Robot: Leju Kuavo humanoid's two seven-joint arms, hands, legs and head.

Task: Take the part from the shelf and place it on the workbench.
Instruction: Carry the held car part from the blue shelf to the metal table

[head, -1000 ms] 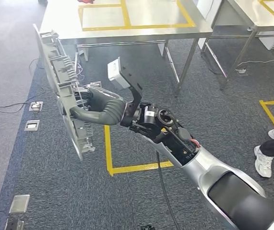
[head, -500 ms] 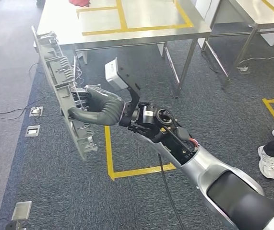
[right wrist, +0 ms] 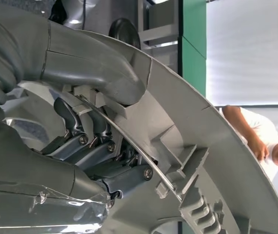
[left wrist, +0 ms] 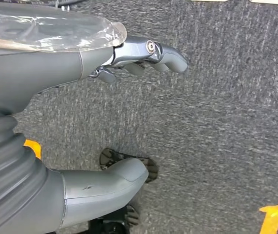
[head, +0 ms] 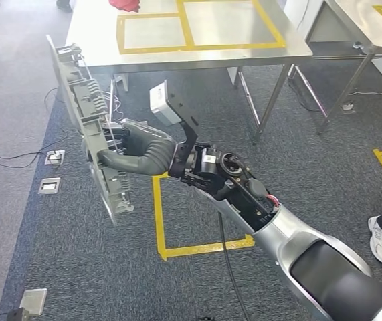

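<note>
view shifted, workbench (head: 98, 47) nearer | right robot hand (head: 128, 150) grips part (head: 85, 120) (left (left wrist: 93, 122) spread)

A long, narrow grey moulded-plastic part (head: 90, 127) with ribs and clips on its inner face hangs tilted in the air above dark carpet, near the steel workbench (head: 98, 50), gripped mid-length

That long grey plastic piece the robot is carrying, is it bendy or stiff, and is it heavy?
Probably stiff: the grey part stays straight though the right hand grips it only near mid-length. Its ribbed, hollow back suggests it is light for its size. Being long, it may swing or twist in that single grip.
</note>
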